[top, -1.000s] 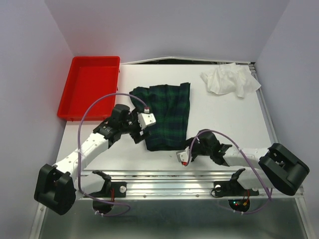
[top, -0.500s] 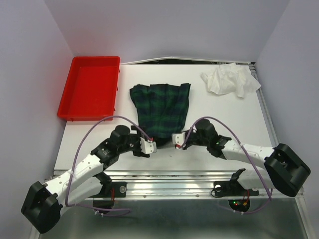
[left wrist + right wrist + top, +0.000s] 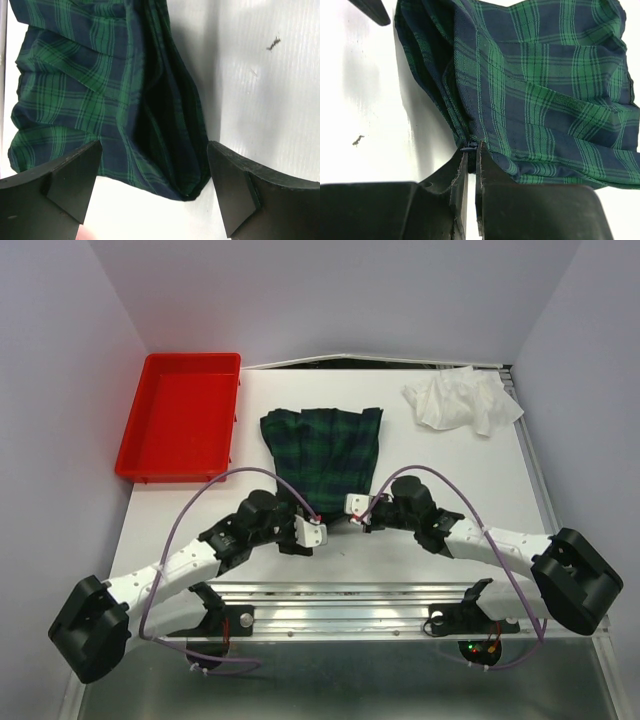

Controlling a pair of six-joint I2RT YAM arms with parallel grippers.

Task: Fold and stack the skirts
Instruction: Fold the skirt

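The dark green and navy tartan skirt lies in the middle of the table with its near edge lifted by my right gripper. My left gripper is open at the skirt's near edge, its fingers straddling a folded near corner of the skirt without touching it. My right gripper is at the same near edge, just to the right. In the right wrist view the right gripper is shut on the skirt's near edge at a seam. The white thin garment lies crumpled at the far right corner.
A red plastic tray sits at the far left, beside the skirt. Purple cables arch over both arms. The table's front rail runs on the near side of the grippers, and walls close in the left, right and back.
The left gripper moved from the skirt's left side to its near edge. The right gripper came forward from the table front to the near edge and shut on it.
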